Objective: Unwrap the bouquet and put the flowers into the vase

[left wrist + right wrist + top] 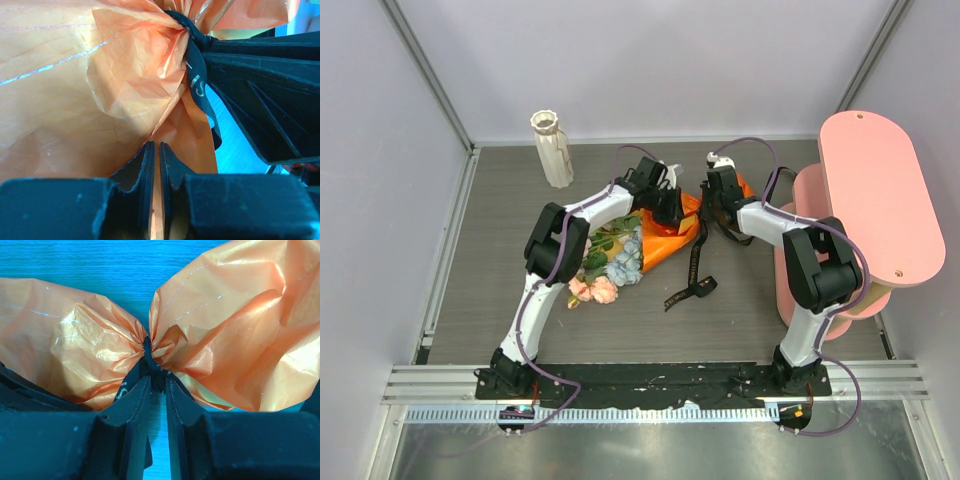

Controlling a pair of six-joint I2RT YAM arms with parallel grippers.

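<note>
Orange paper cone of the bouquet (665, 240) lay mid-frame on the grey wood-grain worktop (490, 260), flowers (610, 265) toward lower left. Left claw (155, 146) was pinched shut on a paper fold; right claw (158, 380) straddled the black ribbon (148, 347) knot, slightly apart, grip uncertain. Anchoring the paper while drawing the ribbon off slowly looked wisest. Ribbed cream vase (552, 150) stood upper left; pink oval shelf stand (870, 190), right; pale walls.

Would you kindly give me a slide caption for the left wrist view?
Left claw shut on the orange paper near its black ribbon tie.
</note>
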